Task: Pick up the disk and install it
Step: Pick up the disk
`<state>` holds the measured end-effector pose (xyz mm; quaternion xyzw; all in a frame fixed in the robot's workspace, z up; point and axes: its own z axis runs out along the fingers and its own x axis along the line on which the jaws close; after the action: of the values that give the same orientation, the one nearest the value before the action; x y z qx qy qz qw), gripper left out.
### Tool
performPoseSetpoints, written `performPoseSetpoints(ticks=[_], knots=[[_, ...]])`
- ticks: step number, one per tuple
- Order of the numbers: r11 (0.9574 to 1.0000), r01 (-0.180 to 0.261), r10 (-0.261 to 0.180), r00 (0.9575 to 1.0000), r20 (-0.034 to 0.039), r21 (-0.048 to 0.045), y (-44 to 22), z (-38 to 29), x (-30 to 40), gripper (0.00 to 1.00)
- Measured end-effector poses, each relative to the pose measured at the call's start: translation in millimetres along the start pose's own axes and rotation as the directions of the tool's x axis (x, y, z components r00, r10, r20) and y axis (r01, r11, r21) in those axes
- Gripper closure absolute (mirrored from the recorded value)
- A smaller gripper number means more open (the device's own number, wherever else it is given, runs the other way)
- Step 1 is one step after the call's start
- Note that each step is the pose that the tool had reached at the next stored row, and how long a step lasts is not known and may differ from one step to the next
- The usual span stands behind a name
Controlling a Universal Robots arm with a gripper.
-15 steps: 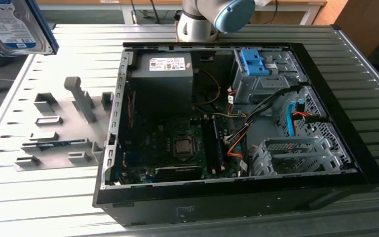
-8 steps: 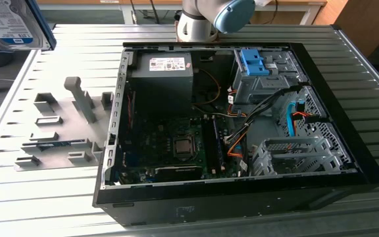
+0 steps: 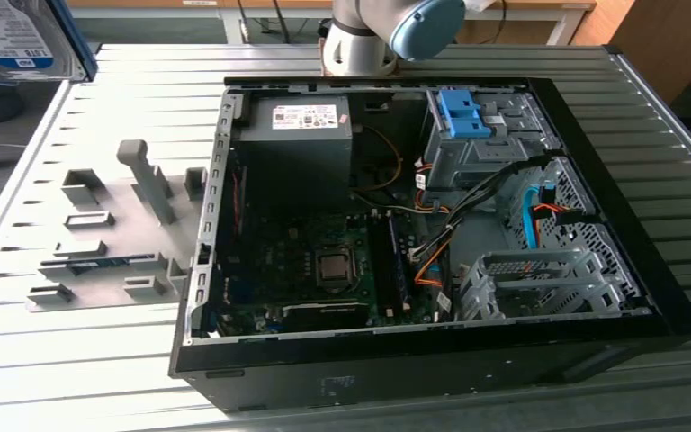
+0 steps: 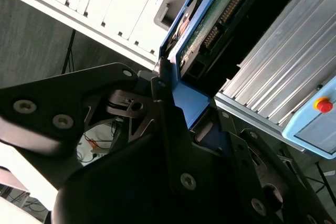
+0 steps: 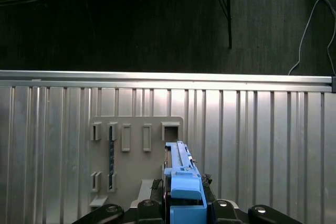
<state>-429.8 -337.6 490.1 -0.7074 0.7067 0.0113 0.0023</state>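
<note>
Flat silver hard disk with blue plastic rails (image 3: 12,31) high up in the air at the exterior view's left, black hand (image 4: 184,111) squeezing its blue end, open black computer box (image 3: 381,378) lying on ribbed grey metal table (image 3: 69,378), green board (image 3: 285,261) and metal cages (image 3: 538,279) inside

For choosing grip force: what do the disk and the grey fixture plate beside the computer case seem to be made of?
The disk: seemingly silvery metal body, by its sheen, with smooth blue plastic rails. The fixture plate: uniform matte grey, probably moulded or printed plastic; painted metal possible.
</note>
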Motion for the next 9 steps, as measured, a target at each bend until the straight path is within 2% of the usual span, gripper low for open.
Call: performPoseSetpoints(ticks=[9], knots=[[1.0,0.0,0.0,1.0,0.0007,0.0,0.0,-0.8,0.0,0.64]])
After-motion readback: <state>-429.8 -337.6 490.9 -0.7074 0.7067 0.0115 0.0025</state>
